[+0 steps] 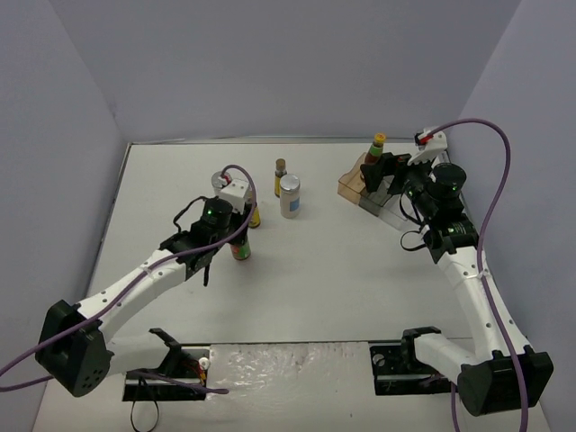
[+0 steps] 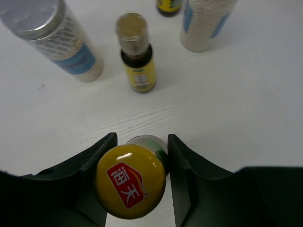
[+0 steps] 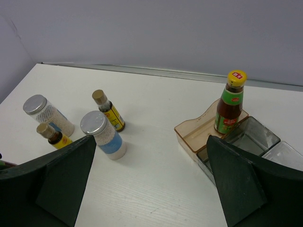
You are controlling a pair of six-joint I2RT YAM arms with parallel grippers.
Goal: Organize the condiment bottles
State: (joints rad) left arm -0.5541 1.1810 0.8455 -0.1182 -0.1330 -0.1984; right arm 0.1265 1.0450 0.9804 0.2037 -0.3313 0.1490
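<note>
The pick-up step seems in hand: the left end effector (image 2: 142, 138) holds the red bottle (image 2: 130, 182), lifted off the desk (image 1: 360, 270), while the right end effector (image 3: 150, 139) gapes wide near the tray (image 3: 199, 130), where that bottle likely needs carrying next.

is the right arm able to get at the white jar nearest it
Probably yes: the right gripper is open, though part of the tray, with a bottle in it, lies between it and the jar.
</note>
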